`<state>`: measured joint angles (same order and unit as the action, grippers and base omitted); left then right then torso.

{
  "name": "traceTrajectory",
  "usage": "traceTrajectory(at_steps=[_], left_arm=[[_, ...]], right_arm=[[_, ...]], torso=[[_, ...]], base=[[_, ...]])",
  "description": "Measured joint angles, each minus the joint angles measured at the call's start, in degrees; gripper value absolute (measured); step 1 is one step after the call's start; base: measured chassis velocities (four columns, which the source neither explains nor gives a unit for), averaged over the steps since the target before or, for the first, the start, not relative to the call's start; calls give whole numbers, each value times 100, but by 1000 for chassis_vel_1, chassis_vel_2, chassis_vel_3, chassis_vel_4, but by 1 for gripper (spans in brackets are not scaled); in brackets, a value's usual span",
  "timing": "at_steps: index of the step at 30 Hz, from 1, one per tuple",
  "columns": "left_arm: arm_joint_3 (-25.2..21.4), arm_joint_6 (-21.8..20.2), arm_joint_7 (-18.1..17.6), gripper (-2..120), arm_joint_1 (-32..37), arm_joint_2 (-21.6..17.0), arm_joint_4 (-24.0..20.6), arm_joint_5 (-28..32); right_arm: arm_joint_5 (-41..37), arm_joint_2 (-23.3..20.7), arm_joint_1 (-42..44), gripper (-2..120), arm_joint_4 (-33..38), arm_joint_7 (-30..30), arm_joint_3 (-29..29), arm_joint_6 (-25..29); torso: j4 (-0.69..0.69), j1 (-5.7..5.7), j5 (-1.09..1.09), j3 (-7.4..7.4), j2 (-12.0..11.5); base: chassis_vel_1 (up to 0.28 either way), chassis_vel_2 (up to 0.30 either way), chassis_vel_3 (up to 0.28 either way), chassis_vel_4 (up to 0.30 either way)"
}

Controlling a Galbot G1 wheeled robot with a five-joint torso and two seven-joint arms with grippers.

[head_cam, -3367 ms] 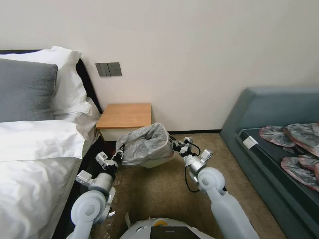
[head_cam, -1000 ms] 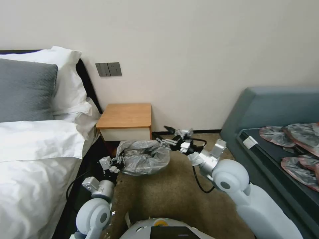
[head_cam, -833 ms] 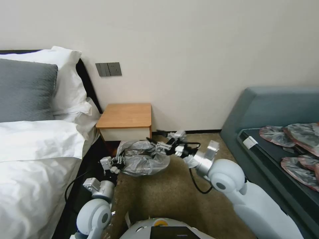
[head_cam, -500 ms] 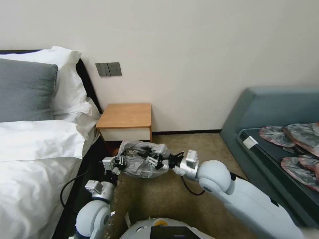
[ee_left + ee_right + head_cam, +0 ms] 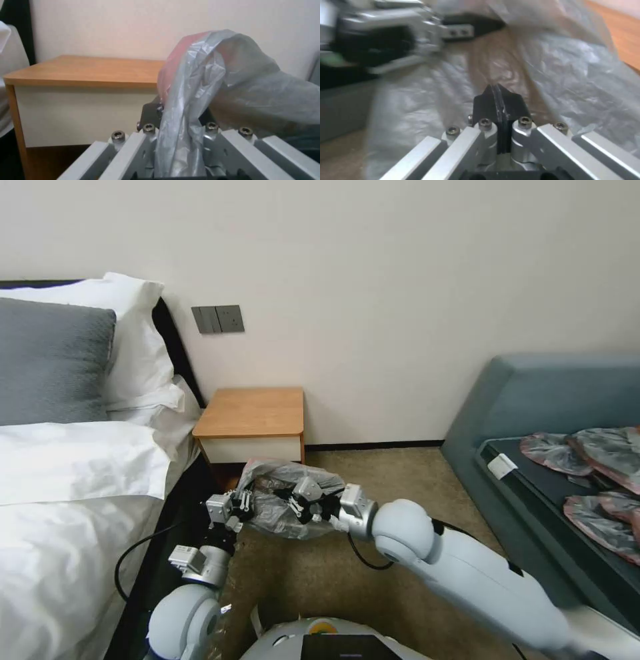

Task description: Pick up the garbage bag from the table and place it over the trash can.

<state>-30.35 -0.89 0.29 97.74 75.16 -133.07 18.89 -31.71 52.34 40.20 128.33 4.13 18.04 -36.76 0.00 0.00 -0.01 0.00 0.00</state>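
In the lower centre of the head view, the garbage bag [image 5: 288, 499] sits crumpled low over the carpet [image 5: 373, 607], just in front of the table [image 5: 251, 412] that stands at mid-frame against the wall. The trash can cannot be made out beneath the plastic. The left gripper [image 5: 239, 505] is at the bag's left edge; in the left wrist view its fingers are closed on a gathered fold of grey film with the pinkish-red rim [image 5: 173, 65] rising above them. The right gripper [image 5: 298, 504] reaches in from the right, buried in the bag's middle; in the right wrist view its black pads [image 5: 498, 105] are pressed together, and whether film is caught between them cannot be told.
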Motion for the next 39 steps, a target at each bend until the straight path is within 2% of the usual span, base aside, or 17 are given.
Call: traceTrajectory(at_steps=[9,13,22,31,39], left_arm=[[-11,42,162,8,91,-35,-183,-27],[-30,24,200,8,100,-89,-290,-40],[-60,6,344,8,137,-147,-378,-286],[-87,181,541,8,201,-104,-397,-705],[-39,251,598,8,240,-55,-399,-800]], right_arm=[[67,304,-327,0,-338,-373,418,-340],[280,399,-510,0,-436,-603,798,-503],[827,387,-725,0,-617,-675,1210,-526],[1184,399,-901,0,-834,-756,1447,-526],[1360,440,-898,0,-983,-924,1547,-526]], torso=[[0,0,0,0,0],[0,0,0,0,0],[0,0,0,0,0],[0,0,1,0,0],[0,0,0,0,0]], base=[[0,0,0,0],[0,0,0,0],[0,0,0,0],[0,0,0,0],[0,0,0,0]])
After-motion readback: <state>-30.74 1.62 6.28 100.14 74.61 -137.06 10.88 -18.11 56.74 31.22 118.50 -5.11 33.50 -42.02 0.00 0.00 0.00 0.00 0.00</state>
